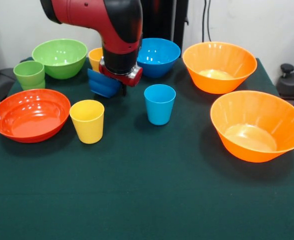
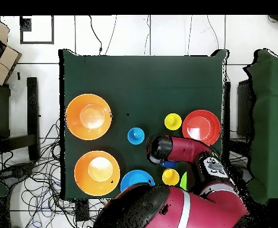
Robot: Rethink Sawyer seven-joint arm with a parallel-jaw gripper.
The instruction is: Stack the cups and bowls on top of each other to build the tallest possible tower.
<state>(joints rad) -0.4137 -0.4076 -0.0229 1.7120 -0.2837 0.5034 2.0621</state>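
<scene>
My gripper [image 1: 121, 90] hangs over the table's far middle, shut on the rim of the small dark blue bowl [image 1: 103, 83], which tilts on its side just above the cloth. A sliver of this bowl [image 2: 168, 164] shows under the arm in the overhead view. The light blue cup [image 1: 159, 103] stands just right of it and a yellow cup [image 1: 87, 120] in front left. The second yellow cup [image 1: 95, 57] is partly hidden behind the arm. The red-orange bowl [image 1: 31, 114], green cups [image 1: 29, 74] and green bowl [image 1: 59, 57] are at the left. The green cups are stacked, one in the other; every other piece stands alone.
The medium light blue bowl [image 1: 158, 56] stands behind the arm to the right. Two large orange bowls [image 1: 219, 66] [image 1: 257, 125] fill the right side. The green cloth [image 1: 147, 200] covers the table.
</scene>
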